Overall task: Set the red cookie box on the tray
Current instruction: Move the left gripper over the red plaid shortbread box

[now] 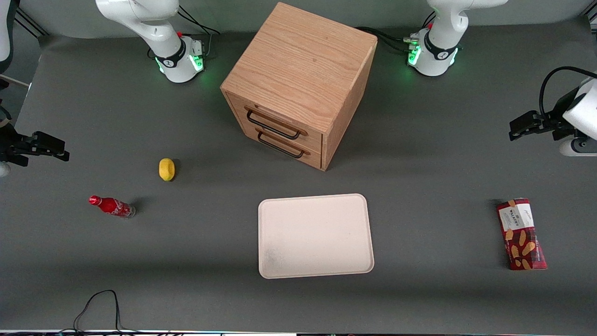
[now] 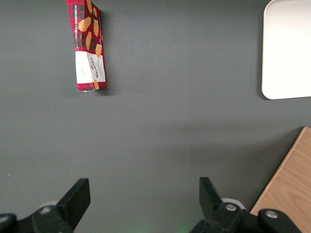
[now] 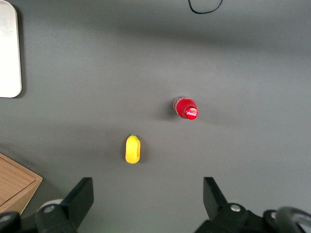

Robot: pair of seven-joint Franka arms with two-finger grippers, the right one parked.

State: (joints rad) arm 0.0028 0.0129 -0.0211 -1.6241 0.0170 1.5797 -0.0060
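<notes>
We see a dark grey table from the front, with a large flat cream-white rectangular tray (image 1: 316,235) lying near its middle, bare on top. The long slim dark-red tartan cookie box (image 1: 521,234), printed with golden shortbread fingers and a white label, lies flat on the table well apart from the tray, toward the working arm's end. The left arm's black two-finger gripper (image 1: 514,130) hangs in the air at that same end, farther from the front camera than the box and touching nothing; in the wrist view its fingers (image 2: 77,196) stand wide apart with only bare table between them. A light oak two-drawer cabinet (image 1: 298,84) stands farther back than the tray. Toward the parked arm's end we see a small yellow rounded object (image 1: 166,169) and a small red soda bottle (image 1: 112,206)
</notes>
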